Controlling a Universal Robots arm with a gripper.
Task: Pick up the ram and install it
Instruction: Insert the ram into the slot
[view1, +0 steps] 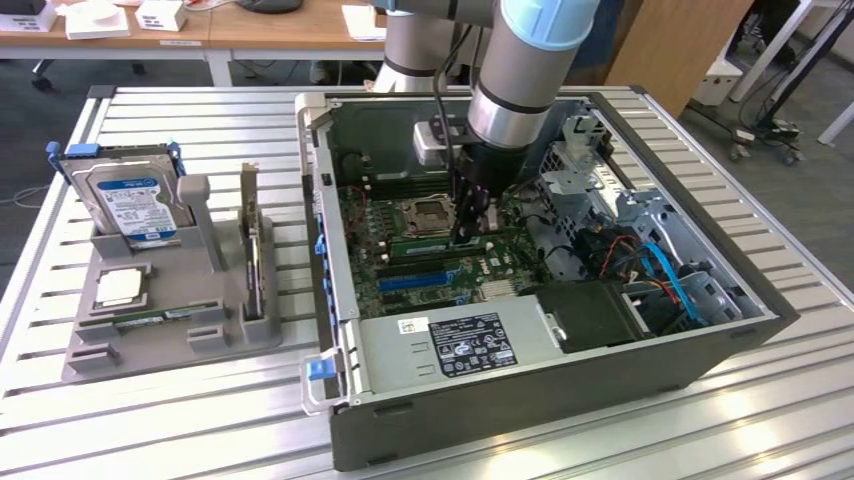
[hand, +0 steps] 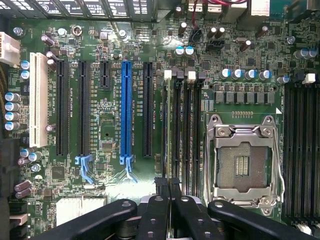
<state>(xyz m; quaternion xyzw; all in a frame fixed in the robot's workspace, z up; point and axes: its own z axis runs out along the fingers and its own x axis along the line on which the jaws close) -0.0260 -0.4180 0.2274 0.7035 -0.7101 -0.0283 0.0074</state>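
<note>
My gripper (view1: 467, 236) reaches down into the open computer case (view1: 534, 410), over the motherboard. In the wrist view its two black fingers (hand: 161, 210) are pressed together, so the gripper (hand: 168, 186) is shut with a green ram stick between them. The fingertips sit at the end of the black memory slots beside the CPU socket (hand: 242, 160). The green ram stick (hand: 176, 125) stands on edge in one of those slots, also seen as a green strip (view1: 420, 243) left of the gripper. Another ram stick (view1: 163, 318) lies in the grey holder.
The grey holder (view1: 160, 345) on the exterior view's left carries a blue-labelled hard drive (view1: 134, 205) and an upright expansion card (view1: 250, 240). Inside the case are a blue card slot (hand: 126, 110), a power supply (view1: 454, 345) and blue cables (view1: 667, 275). The slatted metal table (view1: 747, 420) surrounds everything.
</note>
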